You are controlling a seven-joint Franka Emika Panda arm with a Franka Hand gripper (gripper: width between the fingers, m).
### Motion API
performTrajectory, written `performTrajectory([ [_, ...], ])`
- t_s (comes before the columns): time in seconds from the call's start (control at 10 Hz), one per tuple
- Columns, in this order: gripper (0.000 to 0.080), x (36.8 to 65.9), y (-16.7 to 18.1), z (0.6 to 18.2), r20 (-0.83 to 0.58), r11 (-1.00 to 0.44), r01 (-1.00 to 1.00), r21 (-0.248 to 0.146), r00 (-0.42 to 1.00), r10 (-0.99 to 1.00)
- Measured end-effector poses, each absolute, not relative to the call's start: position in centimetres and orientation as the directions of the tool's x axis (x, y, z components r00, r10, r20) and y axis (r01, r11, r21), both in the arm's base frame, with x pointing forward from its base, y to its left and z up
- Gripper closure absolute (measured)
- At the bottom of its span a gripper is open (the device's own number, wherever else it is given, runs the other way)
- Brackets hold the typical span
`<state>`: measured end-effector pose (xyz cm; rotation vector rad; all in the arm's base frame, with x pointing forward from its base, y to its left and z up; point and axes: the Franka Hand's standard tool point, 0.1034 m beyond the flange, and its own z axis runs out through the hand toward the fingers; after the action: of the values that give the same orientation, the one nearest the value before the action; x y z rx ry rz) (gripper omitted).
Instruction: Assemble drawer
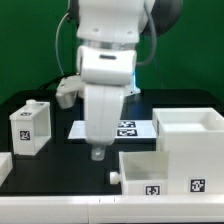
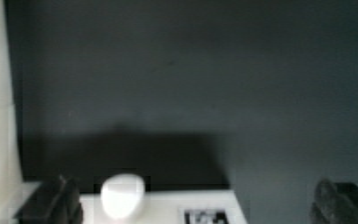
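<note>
Exterior view
Arm: the white Panda arm (image 1: pixel 108 60) comes down from the top middle of the picture, wrist pointing at the table.
Gripper: the gripper (image 1: pixel 97 153) hangs just above the black table (image 1: pixel 60 165), in front of the marker board, and holds nothing. How far the jaws stand apart cannot be judged from this side.
Drawer: the drawer (image 1: pixel 140 172) sits low at the front on the exterior view's right, open side up, with a square tag on its front face. It is just to the right of the gripper and not touched by it.
Casing: the taller white casing (image 1: pixel 190 122) stands right behind and beside the drawer, at the picture's right edge. Whether the two touch cannot be told.
Marker board: the marker board (image 1: pixel 130 128) lies flat under the arm, its tags partly hidden by the wrist.
Small white block: the small white block (image 1: pixel 30 126) with a tag stands well apart on the exterior view's left.
White part: another white part (image 1: pixel 3 166) is cut off by the left edge.

Wrist view
Jaws: two dark fingers (image 2: pixel 51 200) show at opposite sides of the picture, wide apart, with nothing between them.
Surface: mostly the dark table (image 2: pixel 194 80), blurred.
Drawer: its face with one tag (image 2: pixel 202 215) shows between the fingers.
Rounded white object: the drawer's small rounded white knob is near one finger, blurred.
</note>
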<state>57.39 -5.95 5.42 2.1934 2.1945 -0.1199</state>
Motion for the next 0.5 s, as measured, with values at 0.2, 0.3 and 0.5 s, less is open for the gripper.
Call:
performTrajectory([
  [0.2,0.0151,57.0,-7.3,3.3,0.007,-0.038,0.998,-0.053,0.039,0.999],
  [0.3,0.0151,56.8,-7.3,3.1,0.051,-0.06,0.997,-0.055,0.063,0.997],
  [0.5,0.0151,56.9,-5.9,3.3,0.103,-0.118,0.991,-0.055,0.123,0.987],
])
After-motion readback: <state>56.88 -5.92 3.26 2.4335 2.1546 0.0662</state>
